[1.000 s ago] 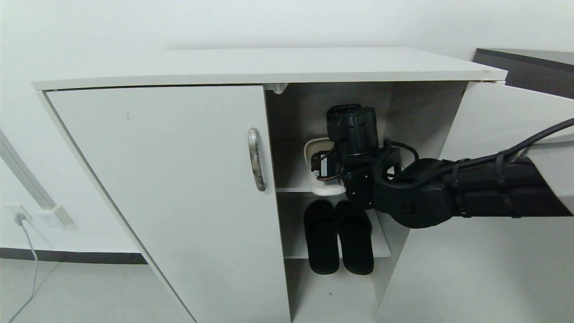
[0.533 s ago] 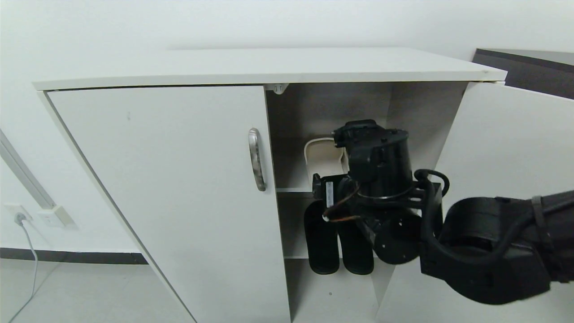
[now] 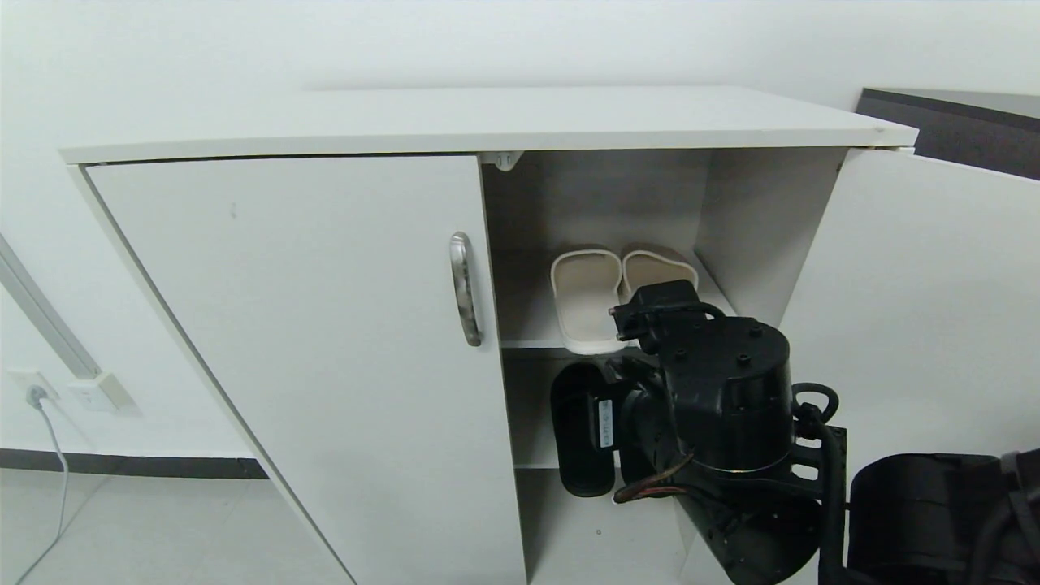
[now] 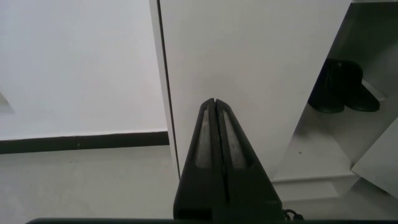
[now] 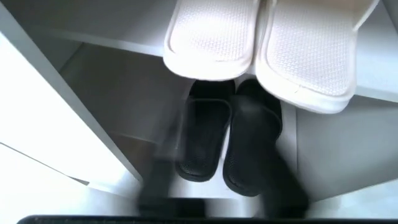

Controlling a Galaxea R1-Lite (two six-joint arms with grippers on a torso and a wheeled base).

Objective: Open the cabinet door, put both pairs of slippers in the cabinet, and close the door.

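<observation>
**Both slipper pairs on the shelves, right door open**

The right gripper sits low in front of the cabinet's open compartment. It is closing: its blurred fingers are drawing together with nothing between them. Just beyond the gripper, the black slippers lie side by side on the lower shelf, toes pointing into the cabinet. Above and farther in, the white slippers rest together on the upper shelf, their heels overhanging its front edge. The right door is swung wide open on the gripper's right. The left door is closed on its left, the metal handle near that door's inner edge.

The left gripper is clenched, its fingers pressed together around nothing. It faces the closed left door from low down, apart from it, with the black slippers off to its right in the open compartment
</observation>
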